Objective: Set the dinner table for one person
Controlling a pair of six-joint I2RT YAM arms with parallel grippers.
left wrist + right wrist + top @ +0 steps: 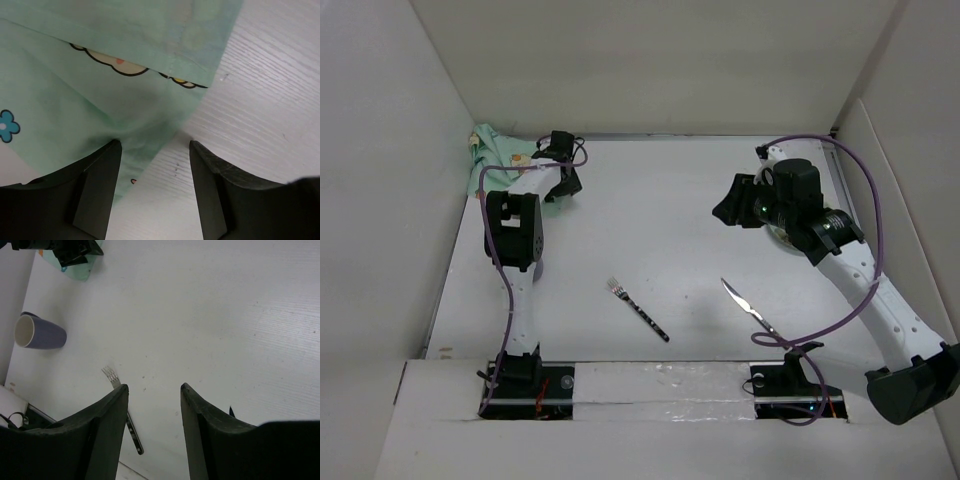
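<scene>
The white dinner table (660,210) fills the top view. A mint-green cartoon-print placemat (492,152) lies crumpled in the far left corner. My left gripper (564,184) is open at the placemat's edge. In the left wrist view (154,150) its left finger (97,190) is over the cloth (100,95) and its right finger is over bare table (270,100). A fork (638,308) and a knife (748,305) lie near the front. My right gripper (728,210) hovers open and empty; in its wrist view (152,390) the fork (112,376) lies below.
A purple mug (39,333) stands near the left wall, hidden under my left arm in the top view. A pale round object (782,237) is mostly hidden under my right arm. White walls enclose the table on the left, back and right.
</scene>
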